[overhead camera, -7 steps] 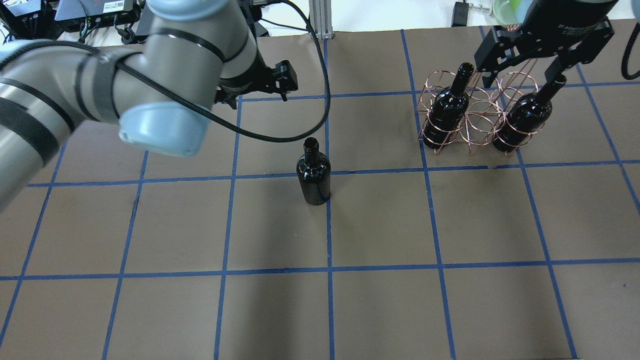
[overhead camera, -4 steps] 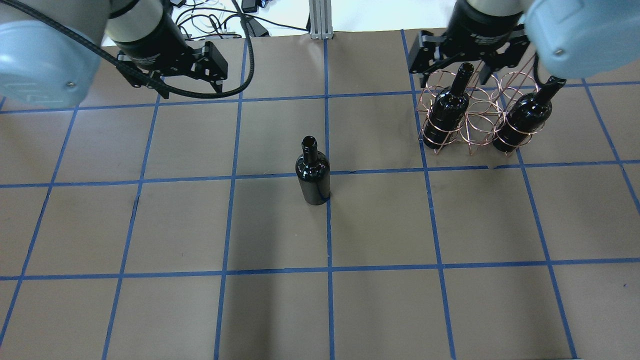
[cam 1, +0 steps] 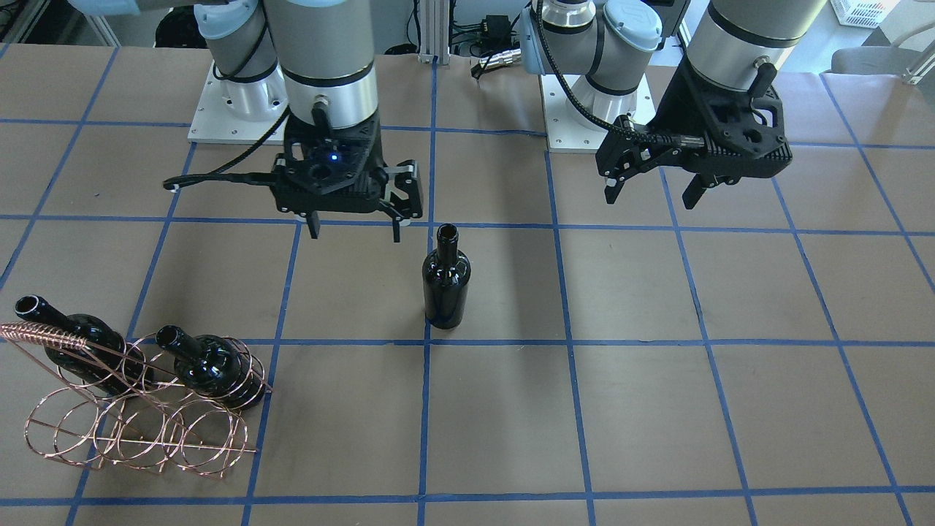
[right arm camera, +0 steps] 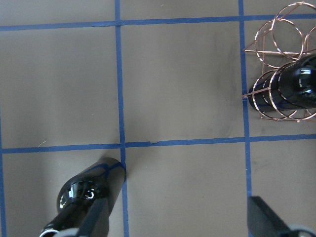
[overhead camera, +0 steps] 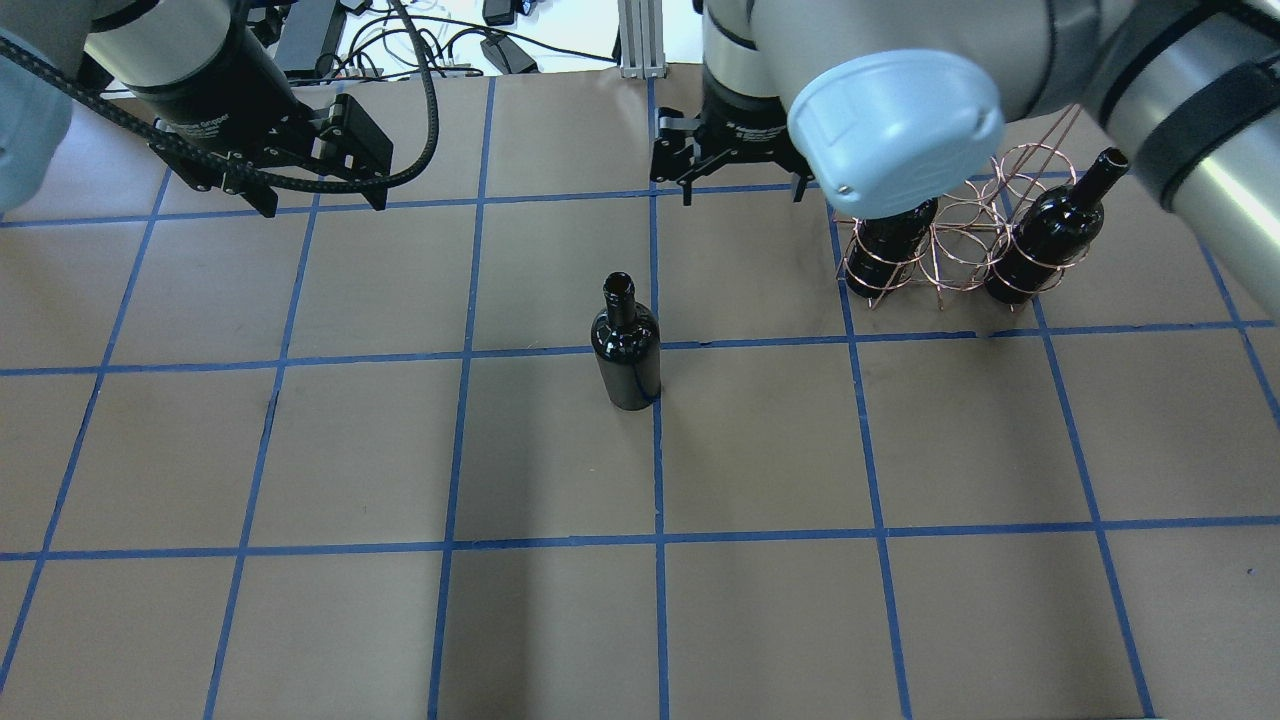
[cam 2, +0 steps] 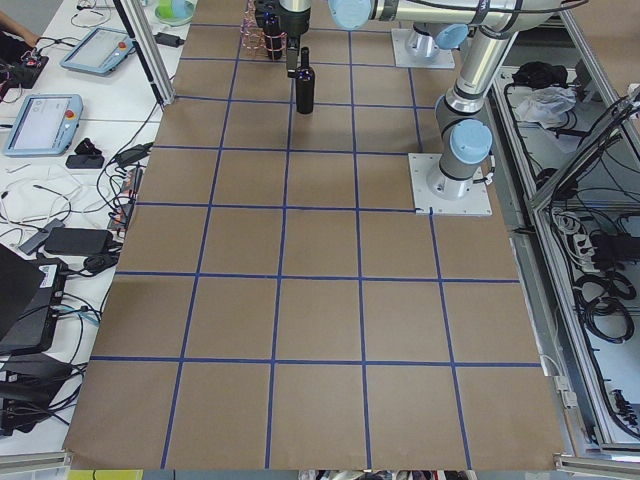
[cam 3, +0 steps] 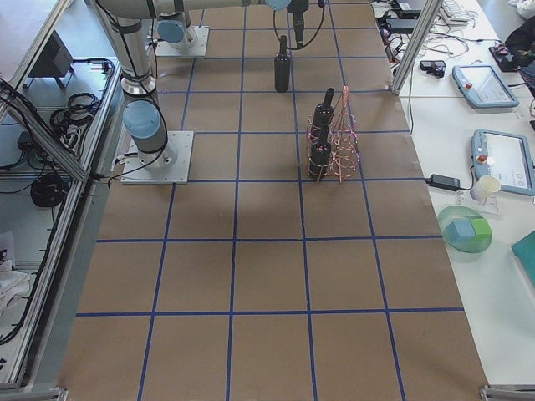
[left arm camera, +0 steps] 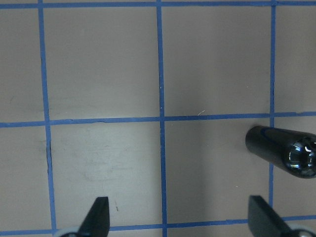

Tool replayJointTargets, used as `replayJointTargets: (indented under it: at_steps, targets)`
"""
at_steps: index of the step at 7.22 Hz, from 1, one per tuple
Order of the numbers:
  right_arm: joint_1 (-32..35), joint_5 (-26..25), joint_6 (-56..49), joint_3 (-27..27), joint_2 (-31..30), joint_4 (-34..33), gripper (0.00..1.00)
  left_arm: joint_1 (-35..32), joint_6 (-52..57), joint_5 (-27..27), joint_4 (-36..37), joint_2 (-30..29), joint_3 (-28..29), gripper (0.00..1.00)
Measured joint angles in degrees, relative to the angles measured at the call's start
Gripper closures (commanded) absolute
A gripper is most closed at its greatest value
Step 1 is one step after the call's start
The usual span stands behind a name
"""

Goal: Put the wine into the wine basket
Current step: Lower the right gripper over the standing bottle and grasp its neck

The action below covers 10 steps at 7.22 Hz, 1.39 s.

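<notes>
A brown surface [overhead camera: 760,440] marked into squares by blue tape lines [overhead camera: 660,540] is shown, with two robot arms reaching over it.

One glossy, near-black wine bottle [overhead camera: 627,345] is seen standing upright near the middle of the surface, its base set on a blue line. It is touched by nothing.

The copper wire wine basket [cam 1: 139,438] is placed toward the robot's right, at the side of the surface away from the robot, well apart from the standing bottle. Two other bottles [cam 1: 212,369] are held in its outer rows, necks tilted upward, with a row of wire rings between them. A coiled wire handle [cam 1: 44,336] is seen along the top of the basket.

The right end effector [cam 1: 356,232] is held above the surface, near the standing bottle on the side toward the basket. Its fingers are spread wide and nothing is gripped. In the right wrist view the bottle is seen below at the lower left, partly behind one fingertip, and one end of the basket at the upper right.

The left end effector [cam 1: 650,196] is held above the surface on the opposite side of the bottle, farther from it. Its fingers are likewise spread wide, with nothing between them. In the left wrist view the bottle is seen at the right edge.
</notes>
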Motion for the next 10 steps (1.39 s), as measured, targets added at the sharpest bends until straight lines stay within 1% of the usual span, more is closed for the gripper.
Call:
replayJointTargets:
  at_steps: [1,2,4,9,10]
  targets:
    - [2.43,0.02,2.60,-0.33,1.15,-0.49,0.00,0.12,0.19,0.17,-0.33,0.46,-1.24,0.00]
    - [4.62,0.04,4.76,-0.45,2.48,-1.11,0.04,0.22,0.23,0.22,-0.47,0.91,-2.44,0.00]
    - [7.73,0.01,7.32,-0.51,5.33,-2.84,0.05,0.44,0.32,0.35,-0.53,1.26,-3.40,0.00]
    - [8.60,0.72,7.55,0.31,6.97,-3.11,0.19,0.59,0.42,1.18,-0.33,1.26,-3.53,0.00]
    - [8.58,0.73,7.55,0.33,7.06,-2.89,0.41,0.63,0.44,1.15,-0.20,1.23,-3.52,0.00]
